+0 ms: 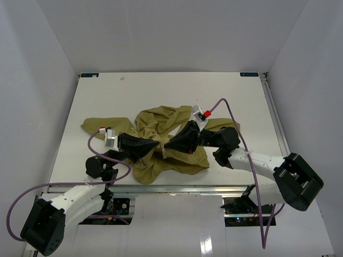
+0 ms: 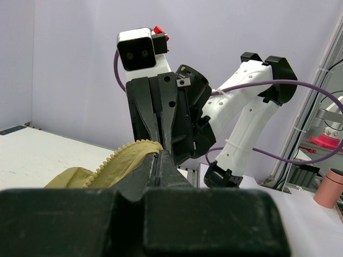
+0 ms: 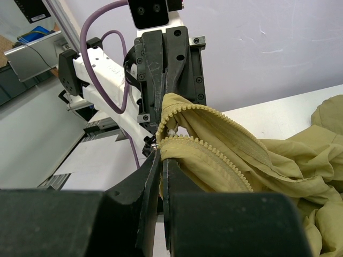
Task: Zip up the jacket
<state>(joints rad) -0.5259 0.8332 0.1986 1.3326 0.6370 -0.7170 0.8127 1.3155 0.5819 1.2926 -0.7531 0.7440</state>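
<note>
Left end effector (image 1: 155, 145) and right end effector (image 1: 168, 145) each pinch the jacket (image 1: 155, 120) by its zipper teeth (image 3: 188, 105), which should meet squarely first.

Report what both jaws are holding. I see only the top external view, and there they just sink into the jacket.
Observer: In the right wrist view, the right jaws are shut on the lower zipper row of the jacket.
Operator: Check the left side.
Observer: In the left wrist view, the left jaws are shut on the other zipper row, teeth showing.
Operator: Say whether the rows are joined.
Observer: No. In the right wrist view the two rows arc apart, teeth unmeshed.
</note>
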